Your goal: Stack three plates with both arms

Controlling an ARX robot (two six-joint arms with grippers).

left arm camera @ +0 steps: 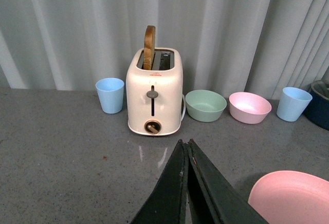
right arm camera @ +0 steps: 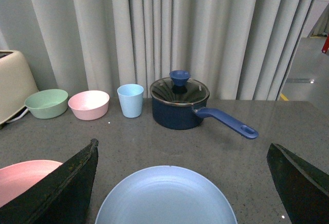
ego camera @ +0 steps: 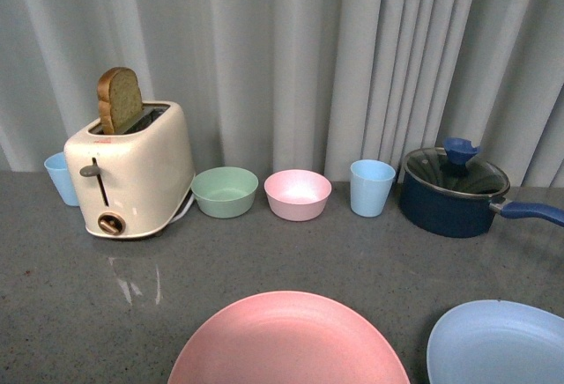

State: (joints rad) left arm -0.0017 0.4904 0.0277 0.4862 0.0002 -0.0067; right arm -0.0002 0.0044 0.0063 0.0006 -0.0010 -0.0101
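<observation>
When the front camera looked across the grey worktop (ego camera: pixel 352 265), you had the pink plate (ego camera: pixel 288 344) lying flat at the near edge, in the middle, and the light blue plate (ego camera: pixel 498 344) near it on the right, the two apart. Along the curtain (ego camera: pixel 308 49) at the back stood a cream toaster (ego camera: pixel 132 173) with a slice of bread (ego camera: pixel 119 99) upright in one slot, a blue cup (ego camera: pixel 60 178) half hidden behind it, a green bowl (ego camera: pixel 225 191), a pink bowl (ego camera: pixel 298 194), a second blue cup (ego camera: pixel 372 187) and a dark blue saucepan (ego camera: pixel 449 203) under a glass lid (ego camera: pixel 454 171)

From the left wrist, your left hand (left arm camera: pixel 186 147) was clenched, its two black fingers pressed together with nothing between them, over bare worktop; the pink plate lay off to one side of it, untouched, and the toaster faced it further back

From the right wrist, your right hand (right arm camera: pixel 182 145) was released, fingers (right arm camera: pixel 61 188) spread wide, above the light blue plate, which lay between them without touching either; the pink plate's rim showed past one finger, and the saucepan stood beyond, handle pointing away from the bowls
</observation>
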